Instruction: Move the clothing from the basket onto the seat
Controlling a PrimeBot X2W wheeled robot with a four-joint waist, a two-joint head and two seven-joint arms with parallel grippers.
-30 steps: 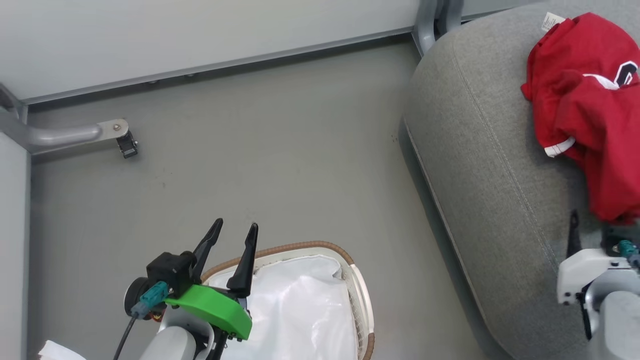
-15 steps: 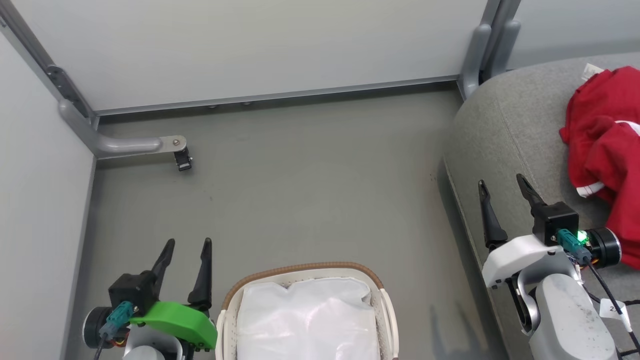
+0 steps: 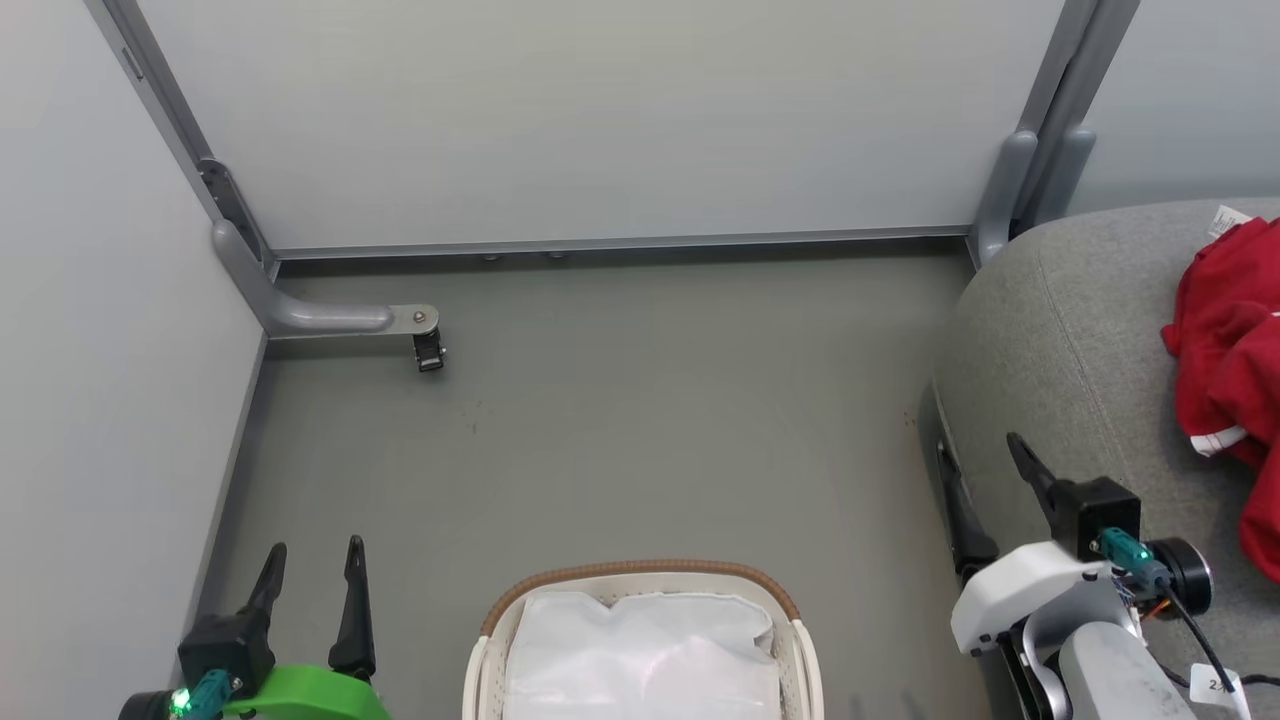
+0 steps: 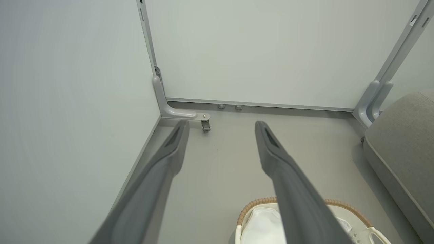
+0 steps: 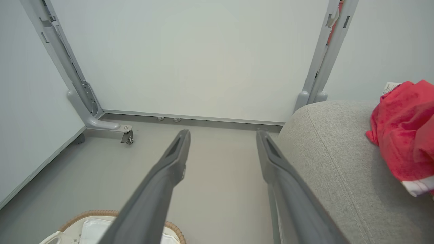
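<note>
— Whereabouts of the red jersey (image 3: 1235, 330)?
— Heaped on the grey sofa cushion (image 3: 1050, 380), far right, well apart from the laundry basket (image 3: 640, 575).
— Inside the basket?
— White liner cloth (image 3: 640, 650); near centre on the floor (image 3: 650, 420).
— Left hand (image 3: 316, 545)?
— Near left, beside the basket, fingers spread wide, holding nothing.
— Right hand (image 3: 978, 444)?
— At the cushion's near left edge, likewise wide and empty.

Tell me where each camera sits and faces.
Head view: on the head, facing down at floor, basket, seat with clothing; both open jaws low, left and right.
Left wrist view: left wrist, facing the back wall along the open left jaws.
Right wrist view: right wrist, facing that wall along the open right jaws.
Shared: both wrist views show caster, basket, seat.
</note>
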